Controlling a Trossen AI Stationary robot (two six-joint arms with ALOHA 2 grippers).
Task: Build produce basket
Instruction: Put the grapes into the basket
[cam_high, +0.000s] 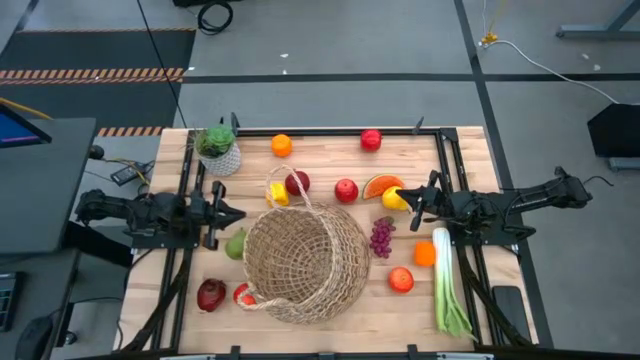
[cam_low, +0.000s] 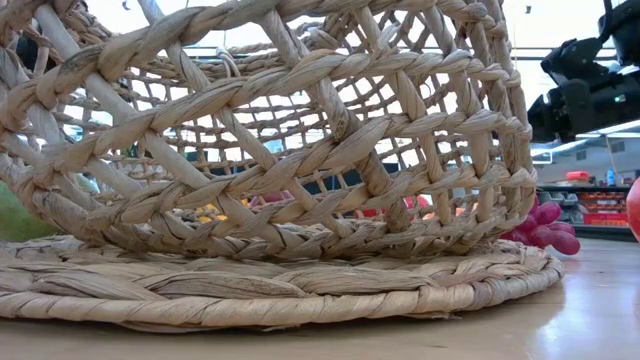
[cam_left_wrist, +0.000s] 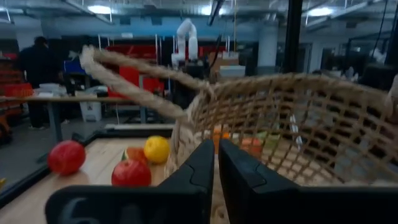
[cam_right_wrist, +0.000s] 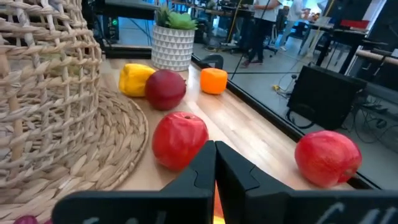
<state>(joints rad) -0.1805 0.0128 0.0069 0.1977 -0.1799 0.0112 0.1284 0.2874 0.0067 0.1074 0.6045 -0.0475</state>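
Basket (cam_high: 305, 265) mid-table w/ produce (cam_high: 346, 190) around; left claw (cam_high: 232, 217) & right claw (cam_high: 412, 200) both pressed together

The high view looks straight down on the whole surface (cam_high: 320, 150). The low view sits level, pressed against the basket (cam_low: 300, 150). The left wrist view faces that basket past its own hand; the right one has it only at the left edge.

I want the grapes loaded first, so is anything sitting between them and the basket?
Nothing visible does. In the high view the grapes lie on bare table just beside the basket, on the side toward the right gripper, with no other produce in the gap.
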